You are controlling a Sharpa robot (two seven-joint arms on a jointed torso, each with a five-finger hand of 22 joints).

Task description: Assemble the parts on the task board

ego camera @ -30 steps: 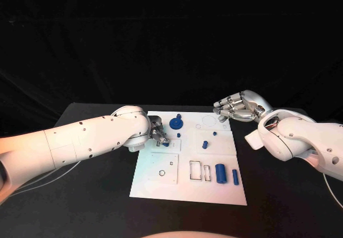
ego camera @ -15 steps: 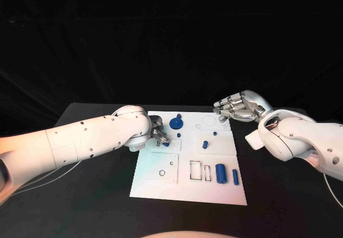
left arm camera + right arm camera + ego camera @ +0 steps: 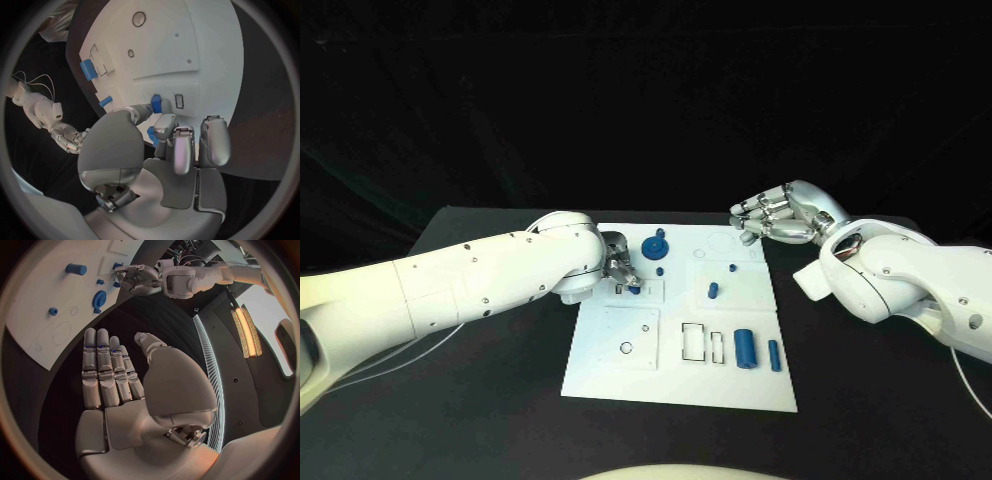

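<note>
Now the left hand sits low over the task board near the board's far-left corner, its fingers curled down and pinching a small blue part against a rectangular recess there; in the left wrist view the blue piece shows at the fingertips, just beside a small outlined slot. Compared with a second ago very little has moved: the left hand has stayed on the same spot, with the blue piece perhaps a touch lower between the fingers, so I judge that it is still seating this part rather than having let it go. The right hand keeps hovering off the board's far-right corner, over the black desk, fingers straight, side by side and holding nothing. Other blue parts lie where they were: a round knobbed piece near the board's far edge, a short peg near the middle, and a thick cylinder with a slim pin beside it towards the near-right corner. Those loose pieces suggest most of the assembly is yet to come.
</note>
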